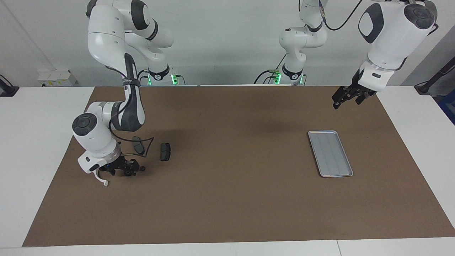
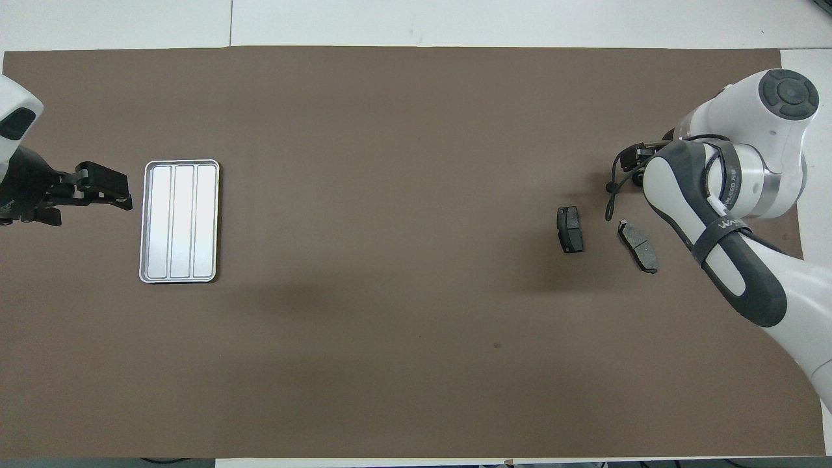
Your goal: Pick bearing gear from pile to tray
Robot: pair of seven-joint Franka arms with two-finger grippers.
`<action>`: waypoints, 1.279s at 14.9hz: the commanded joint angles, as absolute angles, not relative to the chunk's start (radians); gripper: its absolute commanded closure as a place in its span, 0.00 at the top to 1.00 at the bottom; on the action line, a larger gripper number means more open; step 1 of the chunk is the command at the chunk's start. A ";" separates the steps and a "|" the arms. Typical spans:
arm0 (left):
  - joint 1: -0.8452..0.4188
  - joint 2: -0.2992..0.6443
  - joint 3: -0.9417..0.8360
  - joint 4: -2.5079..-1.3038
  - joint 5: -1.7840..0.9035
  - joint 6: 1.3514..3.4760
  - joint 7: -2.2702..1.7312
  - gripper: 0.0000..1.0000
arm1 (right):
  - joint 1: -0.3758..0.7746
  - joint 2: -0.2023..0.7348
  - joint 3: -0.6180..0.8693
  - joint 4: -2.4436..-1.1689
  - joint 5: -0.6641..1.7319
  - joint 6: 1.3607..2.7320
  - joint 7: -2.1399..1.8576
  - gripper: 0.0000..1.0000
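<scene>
Pile beside right end effector.

I found my right arm folded forward and bent low at the wrist, its right gripper down at table level and pointing almost straight down; I could not read its fingers. My left arm waited raised at its own end, the left gripper hanging in the air, angled downward.
</scene>
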State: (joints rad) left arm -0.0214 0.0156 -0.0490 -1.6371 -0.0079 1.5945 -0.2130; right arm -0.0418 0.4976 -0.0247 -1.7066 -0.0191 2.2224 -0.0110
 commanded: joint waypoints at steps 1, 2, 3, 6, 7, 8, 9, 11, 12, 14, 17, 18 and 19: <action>-0.017 -0.005 -0.052 -1.661 0.006 1.609 -0.204 1.00 | -0.043 0.497 -0.023 -1.729 -0.002 2.249 -0.032 0.92; -0.017 -0.005 -0.051 -1.661 0.006 1.609 -0.204 1.00 | -0.043 0.495 -0.023 -1.736 -0.002 2.249 -0.034 0.91; -0.017 -0.005 -0.052 -1.661 0.006 1.609 -0.204 1.00 | -0.043 0.497 -0.023 -1.743 -0.003 2.252 -0.034 0.91; -0.017 -0.005 -0.052 -1.661 0.006 1.609 -0.204 1.00 | -0.043 0.495 -0.023 -1.769 -0.003 2.278 -0.034 0.90; -0.017 -0.005 -0.052 -1.661 0.006 1.609 -0.204 1.00 | -0.041 0.495 -0.023 -1.770 -0.002 2.278 -0.034 0.88; -0.017 -0.005 -0.052 -1.661 0.006 1.609 -0.204 1.00 | -0.041 0.495 -0.023 -1.770 -0.002 2.278 -0.032 0.83; -0.017 -0.005 -0.052 -1.661 0.006 1.609 -0.204 1.00 | -0.041 0.494 -0.023 -1.772 -0.002 2.276 -0.032 0.75; -0.017 -0.005 -0.052 -1.661 0.006 1.609 -0.204 1.00 | -0.041 0.494 -0.023 -1.772 -0.002 2.275 -0.031 0.32; -0.017 -0.005 -0.052 -1.661 0.006 1.609 -0.204 1.00 | -0.041 0.494 -0.021 -1.770 -0.003 2.270 -0.031 0.12; -0.017 -0.005 -0.052 -1.661 0.006 1.609 -0.204 1.00 | -0.041 0.488 -0.021 -1.764 -0.002 2.255 -0.029 0.00; -0.017 -0.005 -0.052 -1.661 0.006 1.609 -0.204 1.00 | -0.041 0.473 -0.008 -1.735 -0.003 2.211 -0.026 0.00; -0.017 -0.005 -0.052 -1.661 0.006 1.609 -0.204 1.00 | -0.041 0.463 -0.003 -1.709 -0.003 2.179 -0.025 0.00; -0.017 -0.005 -0.051 -1.661 0.006 1.609 -0.204 1.00 | -0.041 0.453 0.009 -1.677 -0.002 2.136 -0.018 0.00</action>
State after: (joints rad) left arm -0.0214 0.0156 -0.0490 -1.6371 -0.0079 1.5945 -0.2130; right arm -0.0345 0.4850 -0.0129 -1.7246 -0.0155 2.2135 -0.0110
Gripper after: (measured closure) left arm 0.000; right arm 0.652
